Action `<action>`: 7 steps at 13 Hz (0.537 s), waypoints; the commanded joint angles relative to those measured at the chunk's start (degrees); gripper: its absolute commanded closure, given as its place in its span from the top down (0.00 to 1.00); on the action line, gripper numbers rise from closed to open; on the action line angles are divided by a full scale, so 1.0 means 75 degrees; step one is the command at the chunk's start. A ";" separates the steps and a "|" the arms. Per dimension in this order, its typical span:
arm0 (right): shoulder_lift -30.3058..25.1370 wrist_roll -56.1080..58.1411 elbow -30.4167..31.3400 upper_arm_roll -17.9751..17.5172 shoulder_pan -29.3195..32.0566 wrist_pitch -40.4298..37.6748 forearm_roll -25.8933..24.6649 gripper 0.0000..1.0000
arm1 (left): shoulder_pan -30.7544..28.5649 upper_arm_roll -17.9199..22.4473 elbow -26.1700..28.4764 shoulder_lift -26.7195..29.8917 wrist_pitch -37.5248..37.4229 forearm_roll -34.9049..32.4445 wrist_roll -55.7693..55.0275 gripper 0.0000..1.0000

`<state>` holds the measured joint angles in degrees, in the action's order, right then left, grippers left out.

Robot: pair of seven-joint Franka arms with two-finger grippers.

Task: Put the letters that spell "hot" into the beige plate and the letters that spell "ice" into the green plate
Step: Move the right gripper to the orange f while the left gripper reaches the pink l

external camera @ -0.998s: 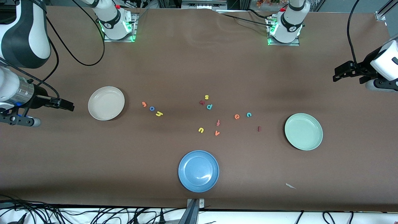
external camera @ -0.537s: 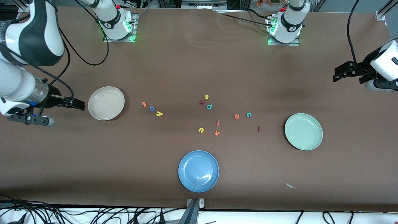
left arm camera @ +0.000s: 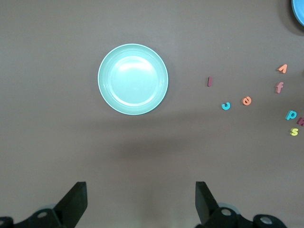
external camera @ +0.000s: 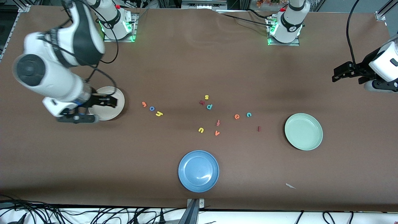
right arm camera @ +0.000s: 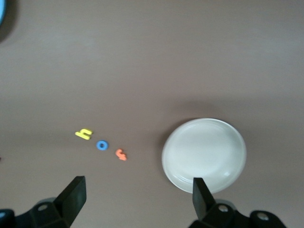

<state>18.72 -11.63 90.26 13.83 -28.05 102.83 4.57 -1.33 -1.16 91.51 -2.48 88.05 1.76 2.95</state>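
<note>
I see the right arm's wrist covering part of the beige plate (external camera: 109, 95) in the front view, but much of it still shows there; the right wrist view gives me the whole plate. The right gripper (external camera: 108, 101) hangs over that plate with its fingers (right arm camera: 71, 194) apart and nothing between them. The left arm is cut off at the frame edge and waits; the left gripper (external camera: 340, 73) is up over bare surface (external camera: 186, 62) near the green plate (external camera: 303, 131), fingers (left arm camera: 73, 202) spread and empty.

The "hot" letters lie in a short slanted row beside the beige plate: "t" (external camera: 144, 104) closest to it, then "o" (external camera: 152, 108), then "h" (external camera: 159, 114), each a little nearer the front camera than the last. They read upside down to that camera.

The "ice" letters sit between the loose cluster and the green plate: "i" (external camera: 259, 128) closest to it, its long axis running from the front camera toward the bases, then "c" (external camera: 249, 114) and "e" (external camera: 237, 117) side by side, farther from the plate.

A dark red letter (external camera: 202, 102) just beside "p" (external camera: 209, 107) is too small for me to read. "s" (external camera: 206, 97), "f" (external camera: 218, 123), "u" (external camera: 201, 130) and "v" (external camera: 217, 133) lie loose nearby. The blue plate (external camera: 198, 171) is only a sliver at the edge of both wrist views.
</note>
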 commanded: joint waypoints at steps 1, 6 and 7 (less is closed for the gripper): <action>-0.0140 0.0061 0.0667 -0.0331 -0.0045 0.0643 0.0024 0.99 | 0.0037 -0.0068 0.0127 0.0062 0.0120 -0.0200 0.0028 1.00; -0.0140 0.0906 0.1932 -0.0728 -0.0045 0.2037 0.0070 0.96 | 0.0096 -0.0302 0.0232 0.0038 0.0295 -0.0188 -0.0451 1.00; -0.0140 0.0976 0.2178 -0.0800 -0.0045 0.2399 0.0070 0.97 | 0.0108 -0.0383 0.0244 0.0027 0.0307 -0.0188 -0.0615 1.00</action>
<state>19.19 -5.91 102.16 9.63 -28.72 116.42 4.57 -0.82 -2.90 92.27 -2.77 89.18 1.76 0.73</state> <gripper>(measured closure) 0.035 0.000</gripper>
